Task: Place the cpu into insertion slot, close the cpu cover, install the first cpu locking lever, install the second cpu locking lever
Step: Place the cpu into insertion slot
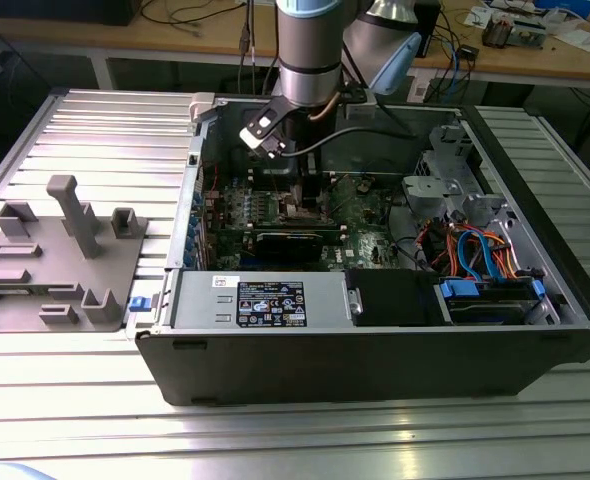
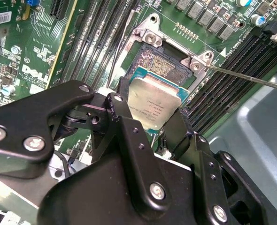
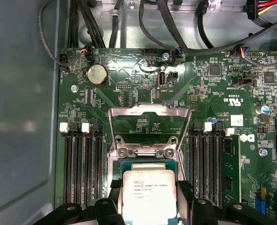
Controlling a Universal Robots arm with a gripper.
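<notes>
In the second wrist view, the gripper (image 2: 148, 117) pinches the cpu (image 2: 155, 103) by two opposite edges over the insertion slot (image 2: 157, 63). The chip hides part of the slot, and I cannot tell whether the two touch. The cpu cover (image 3: 150, 110) stands swung open. The open computer case (image 1: 375, 350) sits on a slatted metal table (image 1: 75, 110), with a grey fixture (image 1: 65, 250) at the exterior view's left and a cluttered workbench (image 1: 535, 60) far behind.

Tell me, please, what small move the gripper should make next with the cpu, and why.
Probably shift the cpu slightly to centre it over the insertion slot before lowering. The gripper is shut on it, the cpu cover stands open, and in the second wrist view part of the slot's dark centre shows beyond the chip's edge.
</notes>
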